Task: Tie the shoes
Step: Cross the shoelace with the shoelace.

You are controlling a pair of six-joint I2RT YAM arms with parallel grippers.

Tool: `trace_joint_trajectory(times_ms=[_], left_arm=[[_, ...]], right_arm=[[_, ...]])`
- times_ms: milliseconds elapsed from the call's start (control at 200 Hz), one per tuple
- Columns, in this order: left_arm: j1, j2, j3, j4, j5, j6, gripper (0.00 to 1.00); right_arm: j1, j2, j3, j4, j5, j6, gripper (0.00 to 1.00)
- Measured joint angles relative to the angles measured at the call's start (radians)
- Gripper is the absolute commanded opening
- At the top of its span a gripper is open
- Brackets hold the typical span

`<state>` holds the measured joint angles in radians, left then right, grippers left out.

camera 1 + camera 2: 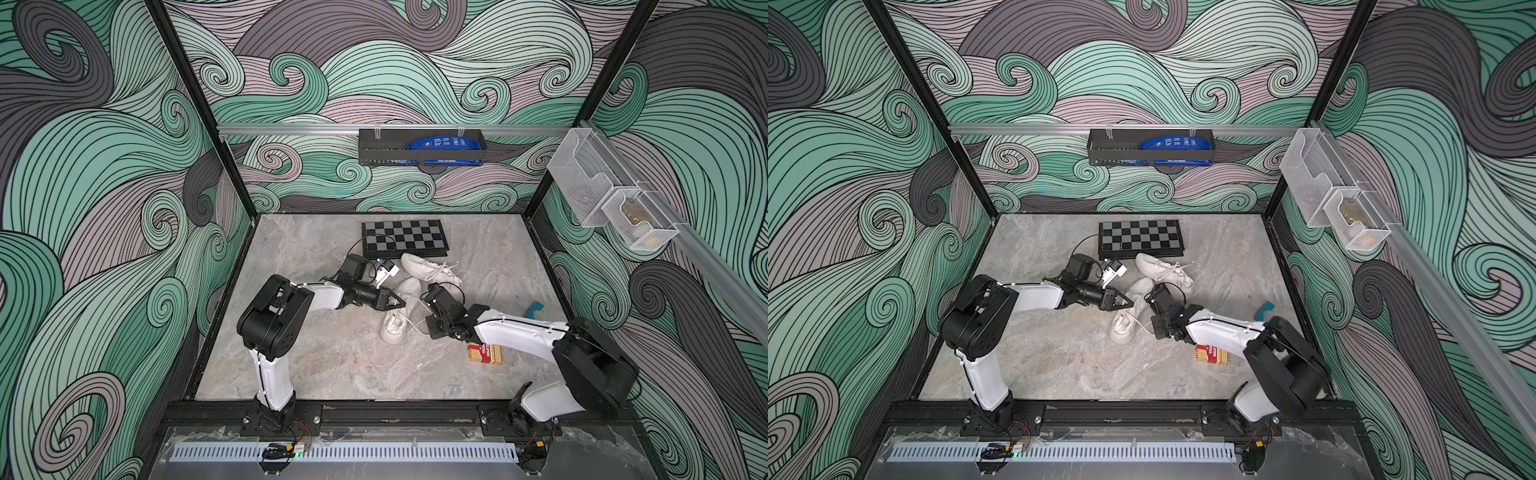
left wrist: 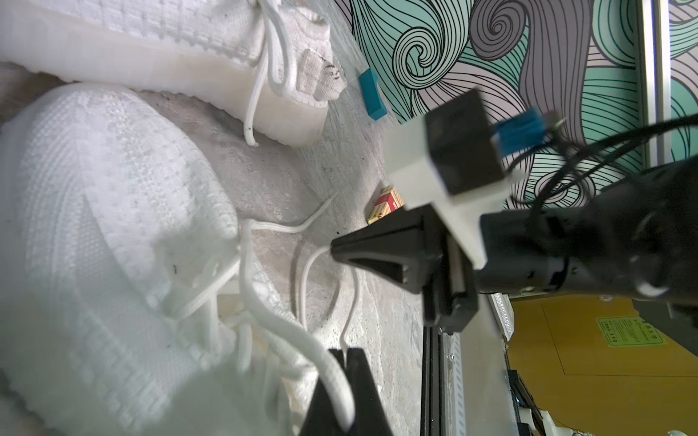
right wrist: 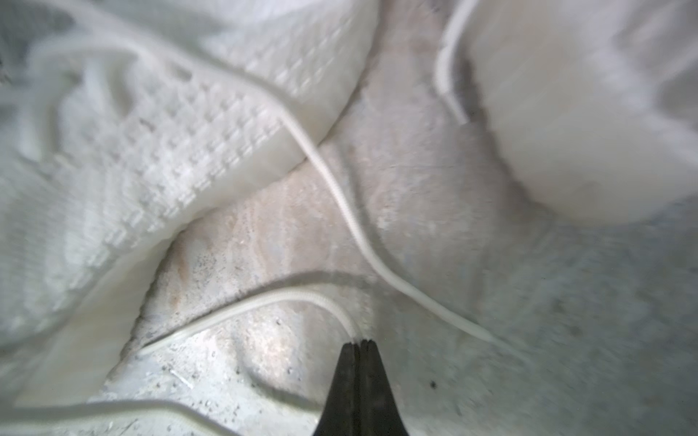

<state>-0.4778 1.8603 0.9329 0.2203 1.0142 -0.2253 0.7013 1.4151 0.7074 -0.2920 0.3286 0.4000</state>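
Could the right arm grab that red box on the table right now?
Probably not yet. The right end effector is shut on a lace, and the red box lies back beside that arm's forearm, so it would need to let go and fold back.

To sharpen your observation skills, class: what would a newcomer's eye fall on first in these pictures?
Two white sneakers mid-table: the nearer sneaker has the left gripper and right gripper each shut on a lace; the farther sneaker lies in front of a chessboard. Swirling green wave walls surround everything.
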Motion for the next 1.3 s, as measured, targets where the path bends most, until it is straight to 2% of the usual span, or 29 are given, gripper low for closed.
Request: trace_joint_trajectory(times_ms=[215, 550, 725, 986, 1301], left_arm=[[0.0, -0.006, 0.0, -0.004, -0.002, 0.015, 0.0], [0.019, -0.033, 0.0, 0.006, -0.013, 0.02, 0.0], [0.019, -0.031, 0.005, 0.019, 0.023, 0.02, 0.06], [0.018, 0.016, 0.073, 0.008, 0.078, 0.053, 0.14], [0.014, 0.055, 0.135, 0.006, 0.078, 0.077, 0.27]], right_arm=[[-0.071, -0.126, 0.147, -0.023, 0.078, -0.07, 0.0], [-0.124, -0.091, 0.381, -0.032, 0.173, -0.25, 0.0], [-0.135, -0.022, 0.436, -0.024, 0.106, -0.307, 0.0], [-0.148, 0.056, 0.483, -0.002, -0.018, -0.32, 0.0], [-0.154, 0.063, 0.525, 0.027, -0.099, -0.319, 0.0]])
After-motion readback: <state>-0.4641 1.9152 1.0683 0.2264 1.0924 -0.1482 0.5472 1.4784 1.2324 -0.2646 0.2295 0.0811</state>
